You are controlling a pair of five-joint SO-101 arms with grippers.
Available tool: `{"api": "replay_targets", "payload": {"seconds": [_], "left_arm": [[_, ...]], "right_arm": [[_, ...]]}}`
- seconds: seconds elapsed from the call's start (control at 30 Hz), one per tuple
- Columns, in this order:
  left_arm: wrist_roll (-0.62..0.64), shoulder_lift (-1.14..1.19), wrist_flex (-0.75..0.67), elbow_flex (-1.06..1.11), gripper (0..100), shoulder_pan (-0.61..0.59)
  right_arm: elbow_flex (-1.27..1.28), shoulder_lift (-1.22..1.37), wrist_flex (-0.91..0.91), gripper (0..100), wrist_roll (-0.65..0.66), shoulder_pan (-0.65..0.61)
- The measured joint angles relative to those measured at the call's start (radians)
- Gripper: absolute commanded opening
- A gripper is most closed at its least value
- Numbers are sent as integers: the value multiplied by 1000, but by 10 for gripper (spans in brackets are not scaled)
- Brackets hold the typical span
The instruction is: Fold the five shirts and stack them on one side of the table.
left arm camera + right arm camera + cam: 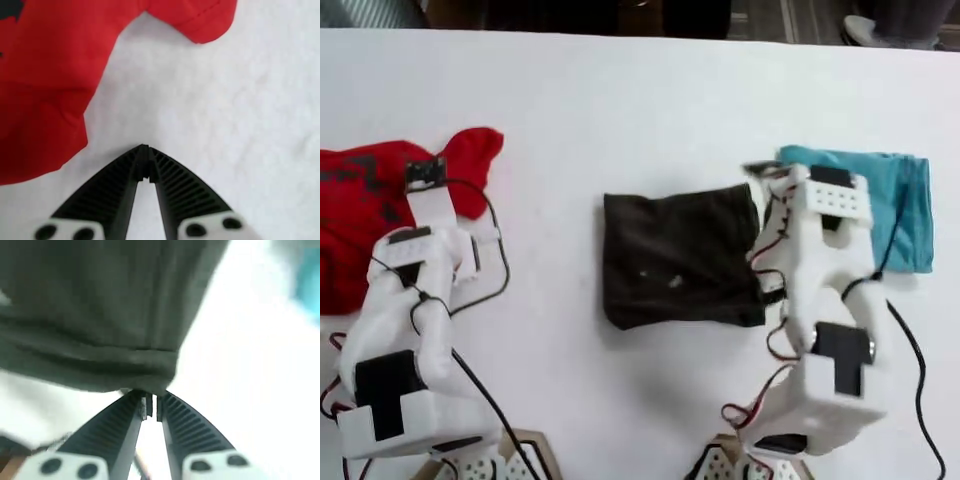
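Observation:
A crumpled red shirt lies at the table's left side. My left gripper is shut and holds nothing, over bare table just beside the red shirt's edge, near a sleeve. A folded black shirt lies in the middle. My right gripper is at its far right corner, shut on the black shirt's hem. A folded teal shirt lies to the right of that arm, partly hidden by it.
The white table has free room across its far half and between the red and black shirts. Both arm bases and their loose cables occupy the front edge.

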Motion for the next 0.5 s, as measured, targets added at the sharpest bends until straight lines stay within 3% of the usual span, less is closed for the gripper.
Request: {"api": "replay_targets", "payload": {"seconds": [0.13,0.33,0.5], "left_arm": [[0,0,0,0,27,0],[0,0,0,0,27,0],[0,0,0,0,27,0]], "right_arm": [[0,-81,-147,32,-6,6],[0,-72,-387,257,-183,-81],[-41,66,-529,233,-210,-169]]}}
